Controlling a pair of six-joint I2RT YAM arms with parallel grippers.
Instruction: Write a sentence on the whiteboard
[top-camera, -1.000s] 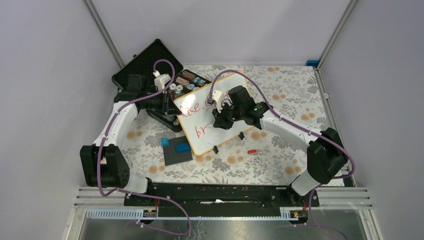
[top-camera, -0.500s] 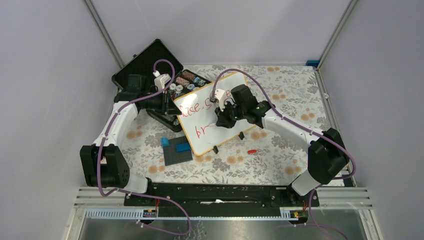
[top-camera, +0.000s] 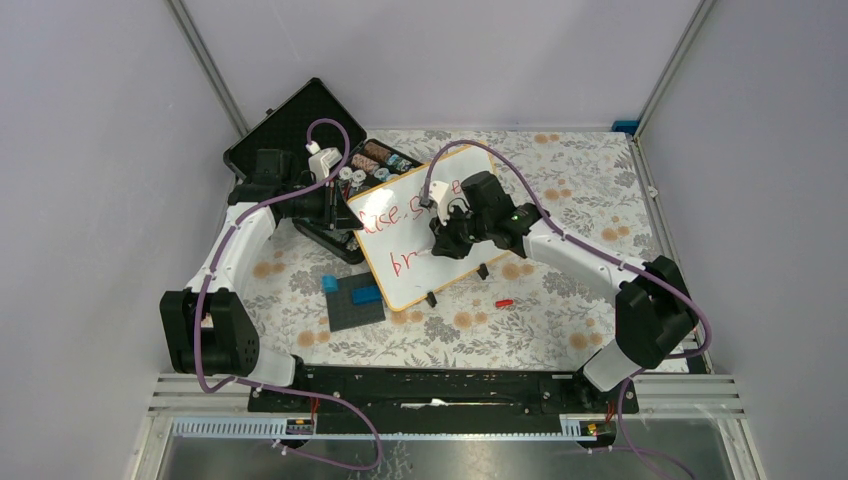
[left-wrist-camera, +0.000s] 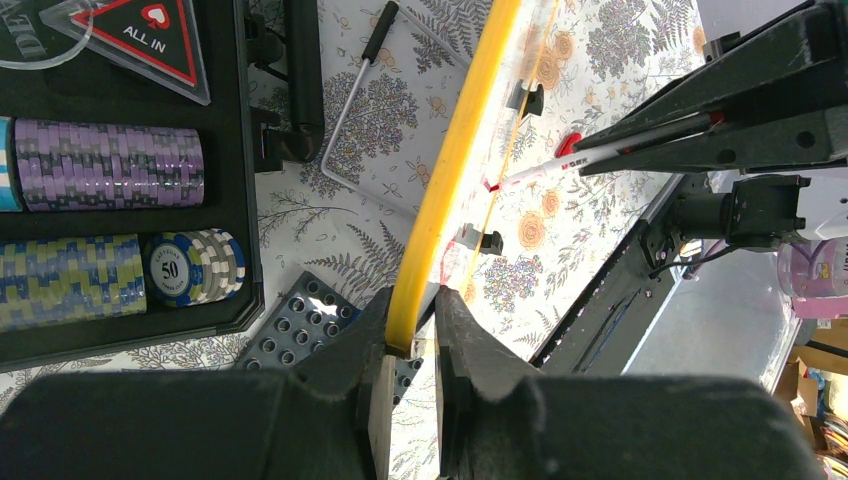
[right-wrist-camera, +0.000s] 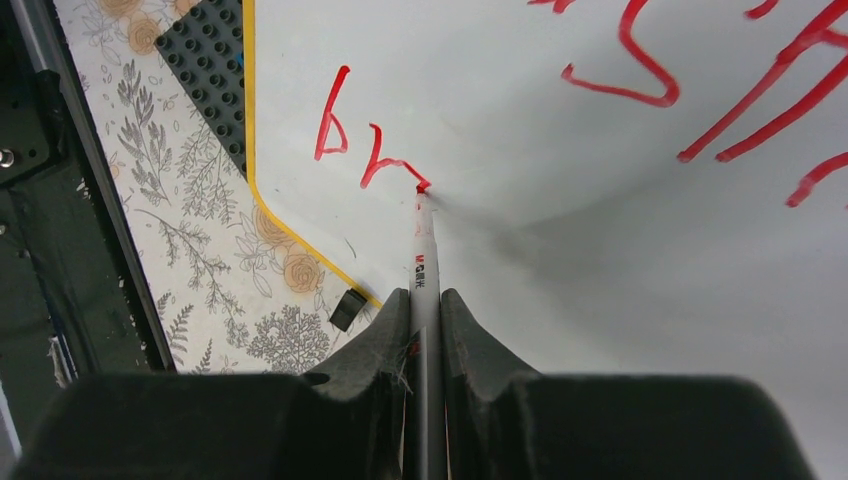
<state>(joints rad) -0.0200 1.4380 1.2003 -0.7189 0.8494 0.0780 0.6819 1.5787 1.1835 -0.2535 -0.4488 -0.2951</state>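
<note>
The whiteboard (top-camera: 400, 240) stands tilted on two small black feet in the middle of the table. Red words run across it in two lines; the lower line reads "br" (right-wrist-camera: 365, 140). My left gripper (left-wrist-camera: 412, 310) is shut on the board's yellow-looking frame edge (left-wrist-camera: 450, 180) at its left side. My right gripper (right-wrist-camera: 425, 310) is shut on a white marker (right-wrist-camera: 424, 260), whose red tip touches the board at the end of the "r". The marker also shows in the left wrist view (left-wrist-camera: 600, 155). In the top view my right gripper (top-camera: 440, 240) is over the board's middle.
An open black case (top-camera: 300, 130) with poker chips (left-wrist-camera: 100, 165) lies behind the left arm. A dark grey plate (top-camera: 355, 300) with blue blocks (top-camera: 365, 294) sits before the board. A red marker cap (top-camera: 504, 301) lies on the floral cloth to the right.
My right gripper has shifted slightly right and down along the lower line with the marker on the board. The left arm and the board have not moved.
</note>
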